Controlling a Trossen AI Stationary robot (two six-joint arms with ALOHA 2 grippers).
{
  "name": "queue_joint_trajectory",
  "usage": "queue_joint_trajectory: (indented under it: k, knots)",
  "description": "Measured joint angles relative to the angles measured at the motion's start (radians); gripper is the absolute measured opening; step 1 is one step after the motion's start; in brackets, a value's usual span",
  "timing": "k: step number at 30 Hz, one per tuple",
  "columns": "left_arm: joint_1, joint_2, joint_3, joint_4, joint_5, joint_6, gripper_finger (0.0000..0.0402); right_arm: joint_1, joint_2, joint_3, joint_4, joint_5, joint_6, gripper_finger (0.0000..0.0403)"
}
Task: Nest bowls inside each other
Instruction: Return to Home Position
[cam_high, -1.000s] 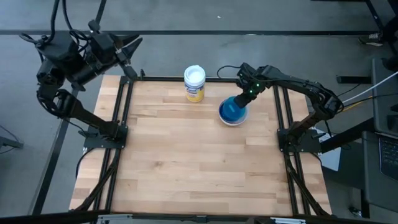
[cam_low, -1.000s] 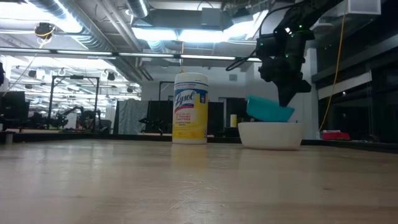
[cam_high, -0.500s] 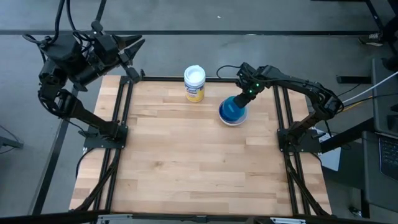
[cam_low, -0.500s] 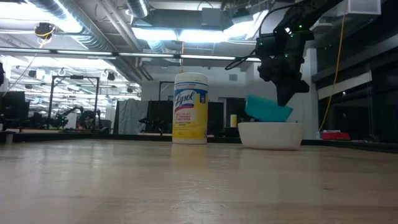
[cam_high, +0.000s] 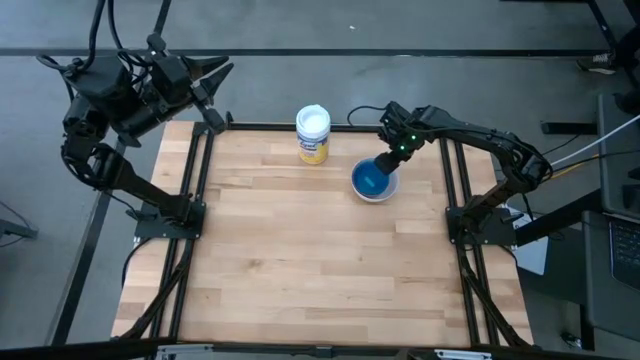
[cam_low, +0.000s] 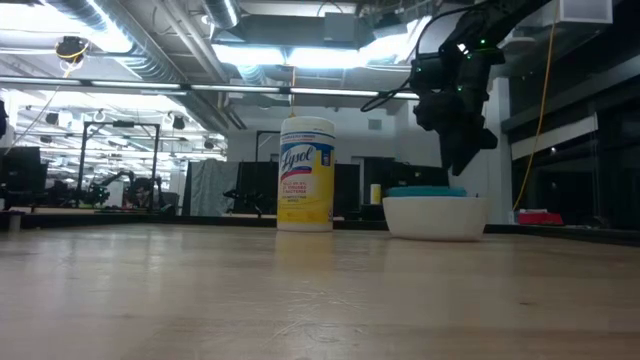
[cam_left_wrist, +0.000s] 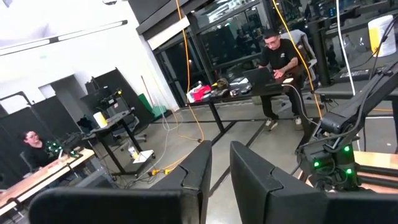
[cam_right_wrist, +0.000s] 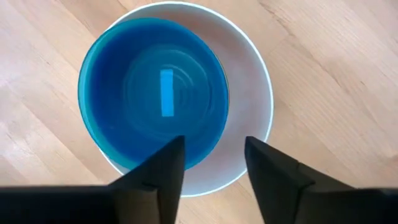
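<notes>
Wooden desk (cam_high: 300, 270) boards fill the foreground. Farther back, the white bowl (cam_right_wrist: 249, 81) holds the teal bowl (cam_right_wrist: 152, 93), seated level; any bowls between them are hidden. Just above hovers the right tool (cam_right_wrist: 214, 149), partly open and empty, apparently done. A yellow-labelled container (cam_low: 306, 175) stands beside. Beyond the far corner, the left tool (cam_left_wrist: 221, 155) waits, narrowly parted and empty.

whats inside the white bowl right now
A teal bowl sits in the white bowl, pushed toward one side so a crescent of white wall shows. Whatever lies under the teal bowl is covered, so other bowls cannot be confirmed.
</notes>
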Motion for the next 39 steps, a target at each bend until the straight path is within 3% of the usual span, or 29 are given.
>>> queue_joint_trajectory:
  k: [4, 9, 13, 17, 21, 25, 30, 32, 34, 36, 37, 39]
  knots:
    - [0.0, 0.0, 0.0, 0.0, 0.001, 0.0, 0.0053, 0.0, 0.0, 0.0, 0.0, -0.001, 0.011, 0.0192]
    - [0.002, 0.001, 0.0, -0.057, 0.014, -0.023, 0.0055, 0.041, -0.014, -0.002, 0.059, -0.093, 0.035, 0.0207]
    - [0.025, 0.005, -0.001, -0.1, 0.131, -0.091, 0.0058, 0.121, -0.078, -0.002, 0.316, -0.143, 0.064, 0.0204]
    - [0.035, -0.028, -0.002, 0.043, 0.315, -0.125, 0.0056, 0.186, -0.196, 0.016, 0.657, -0.15, 0.164, 0.019]
    - [0.037, -0.11, 0.027, 0.114, 0.392, -0.129, 0.005, 0.205, -0.346, 0.109, 0.799, -0.139, 0.216, 0.0173]
    - [0.037, -0.197, 0.045, 0.143, 0.49, -0.311, 0.0047, 0.205, -0.494, 0.211, 0.798, -0.189, 0.187, 0.0154]
    - [0.037, -0.308, 0.043, -0.008, 0.66, -0.63, 0.0047, 0.206, -0.649, 0.262, 0.703, -0.305, 0.25, 0.0134]
    - [0.037, -0.343, 0.042, -0.038, 0.744, -0.742, 0.0048, 0.209, -0.704, 0.263, 0.621, -0.342, 0.172, 0.0128]
    - [0.048, -0.371, 0.035, -0.079, 0.884, -0.613, 0.0051, 0.222, -0.78, 0.261, 0.463, -0.343, 0.08, 0.0122]
    - [0.06, -0.401, 0.03, -0.204, 1.189, -0.378, 0.0054, 0.237, -0.856, 0.257, 0.323, -0.305, 0.035, 0.0117]
    - [0.062, -0.413, 0.03, -0.23, 1.25, -0.359, 0.0055, 0.243, -0.897, 0.249, 0.27, -0.285, 0.016, 0.0114]
    - [0.072, -0.449, 0.032, -0.27, 1.241, -0.366, 0.0056, 0.248, -0.974, 0.228, 0.218, -0.265, -0.032, 0.011]
